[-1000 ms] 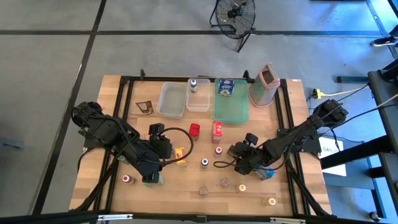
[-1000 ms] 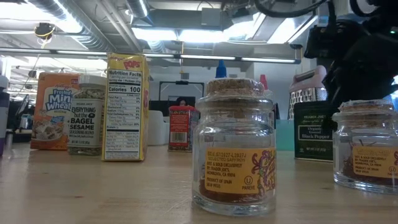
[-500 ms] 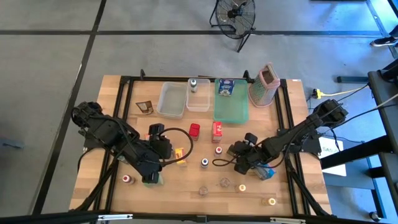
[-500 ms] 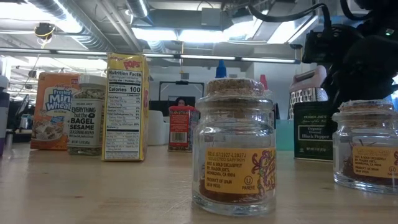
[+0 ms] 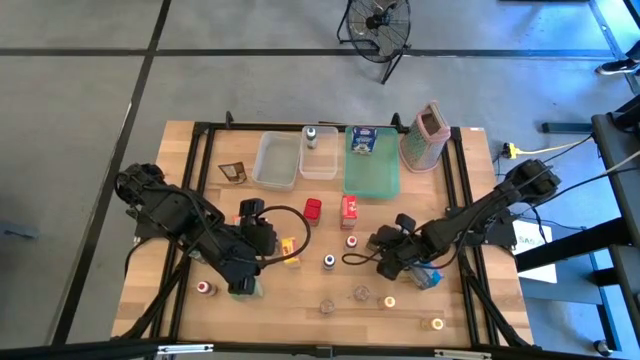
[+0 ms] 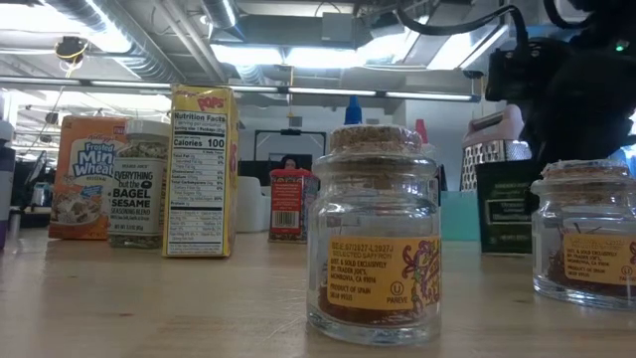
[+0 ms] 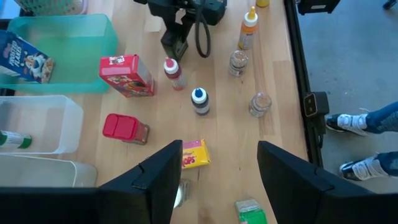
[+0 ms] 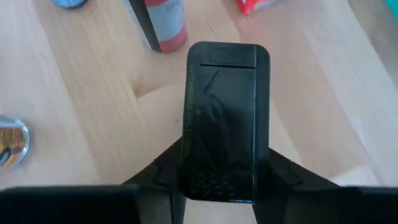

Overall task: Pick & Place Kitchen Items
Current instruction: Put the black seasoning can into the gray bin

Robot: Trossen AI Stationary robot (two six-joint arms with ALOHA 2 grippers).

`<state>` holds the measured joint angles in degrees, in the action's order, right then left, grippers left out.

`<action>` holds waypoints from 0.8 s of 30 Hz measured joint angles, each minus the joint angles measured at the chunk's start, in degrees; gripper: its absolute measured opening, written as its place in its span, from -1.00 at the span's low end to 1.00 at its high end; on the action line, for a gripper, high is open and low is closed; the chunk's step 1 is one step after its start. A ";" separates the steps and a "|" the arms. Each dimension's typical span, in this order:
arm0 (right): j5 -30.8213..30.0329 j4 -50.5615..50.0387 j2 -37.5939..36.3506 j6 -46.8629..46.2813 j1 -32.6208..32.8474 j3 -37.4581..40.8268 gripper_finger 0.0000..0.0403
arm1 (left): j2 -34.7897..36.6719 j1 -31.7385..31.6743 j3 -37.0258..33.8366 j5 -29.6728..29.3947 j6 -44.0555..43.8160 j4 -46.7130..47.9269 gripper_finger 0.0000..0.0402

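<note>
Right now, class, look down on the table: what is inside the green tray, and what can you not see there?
Inside the green tray one small blue-and-white food box sits at its far end; the rest shows bare floor. What lies under that box is hidden.

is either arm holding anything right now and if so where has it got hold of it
The right end effector grips the dark black pepper tin by its two long sides, near one end. The left end effector is open and holds nothing.

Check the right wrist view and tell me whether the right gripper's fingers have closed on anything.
Yes, the right gripper clamps a dark tin between its fingers.
</note>
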<state>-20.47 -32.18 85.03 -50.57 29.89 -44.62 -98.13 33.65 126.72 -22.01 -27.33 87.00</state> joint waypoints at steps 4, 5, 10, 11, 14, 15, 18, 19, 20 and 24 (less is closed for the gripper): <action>-1.18 -7.06 -2.01 -0.03 0.04 -4.66 -0.38 | 0.00 0.00 0.00 -1.49 0.14 0.03 0.02; -1.88 -9.44 -2.20 -0.02 0.09 -6.16 -0.38 | 0.00 0.00 -0.01 -1.96 0.52 0.05 0.02; -4.46 -21.41 -2.75 1.05 0.15 -15.10 -0.38 | 0.00 0.00 -0.02 -3.08 1.57 0.22 0.01; -4.82 -24.31 -2.75 1.22 0.17 -16.94 -0.38 | 0.00 0.00 -0.02 -3.55 1.74 0.26 0.02; -5.95 -28.14 -2.73 1.84 0.20 -22.48 -0.38 | 0.00 0.00 -0.02 -5.16 2.98 0.24 0.02; -6.86 -29.99 -2.73 1.99 0.37 -24.42 -0.38 | 0.00 0.00 -0.09 -5.98 3.06 0.20 0.02; -9.68 -31.94 -2.73 3.62 1.12 -30.07 -0.38 | 0.00 -0.05 -0.77 -9.16 3.08 0.31 0.01; -10.81 -31.84 -2.74 4.51 1.43 -31.74 -0.38 | -0.04 -0.18 -0.89 -10.34 3.10 0.36 0.01; -11.57 -31.45 -2.75 5.46 1.73 -33.36 -0.38 | -0.04 -0.32 -0.90 -11.51 3.10 0.36 0.01; -12.97 -25.98 -2.75 12.52 2.57 -38.91 -0.37 | -0.02 -1.44 -0.90 -12.94 4.13 -0.18 0.02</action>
<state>-33.44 -58.16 82.28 -38.04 32.46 -83.52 -98.15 32.21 125.82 -34.94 -23.20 86.82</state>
